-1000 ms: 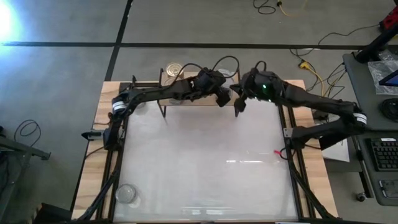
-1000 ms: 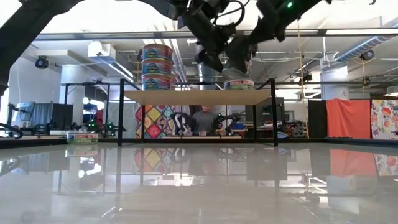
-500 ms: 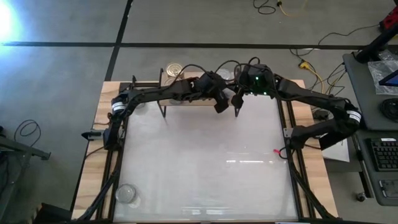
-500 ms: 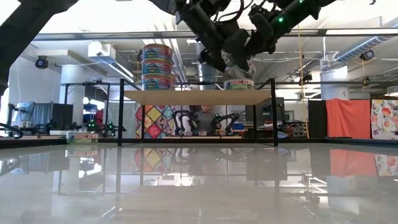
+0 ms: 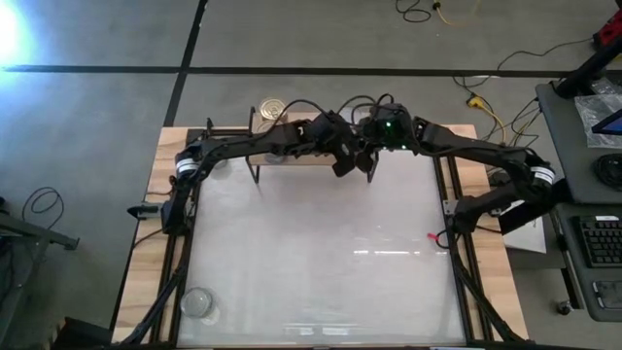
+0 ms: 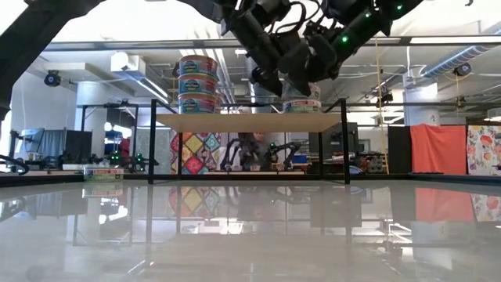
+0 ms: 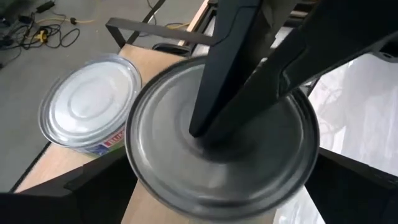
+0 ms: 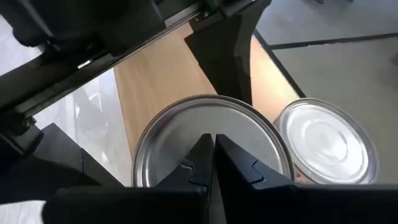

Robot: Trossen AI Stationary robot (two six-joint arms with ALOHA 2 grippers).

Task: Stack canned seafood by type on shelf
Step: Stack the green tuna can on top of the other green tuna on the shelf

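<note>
The shelf (image 6: 235, 122) stands at the table's far edge. A stack of three tins (image 6: 198, 82) with a gold lid (image 5: 272, 109) on top rests on its left end. On its right end rests one silver-lidded tin (image 7: 87, 115), base down. A second silver-lidded tin (image 7: 249, 180) sits between the fingers of my left gripper (image 5: 342, 156), just nearer than the resting tin and slightly higher in the low view (image 6: 307, 88). My right gripper (image 8: 211, 146) is shut, its tips on that tin's lid. My left gripper has the silver-lidded tin between its two fingers, one on each side of the round wall (image 7: 134, 177). The fingers slant down from the table's left. The lid faces up; the tin's underside is hidden. My right gripper presses its shut fingertips (image 7: 202, 127) on the middle of the tin's lid (image 8: 186, 127), slanting down from the table's right.
A small clear round object (image 5: 197, 301) lies at the table's near left corner and a small red thing (image 5: 432, 238) near the right edge. The white tabletop (image 5: 321, 253) lies wide between them. A person (image 6: 254, 149) shows in the room behind the shelf.
My right gripper, shut throughout, has gone toward the table's left and down, from beside my left gripper onto the lid of the tin it holds. My left gripper has tipped a little in place, and the tin sits slightly lower.
</note>
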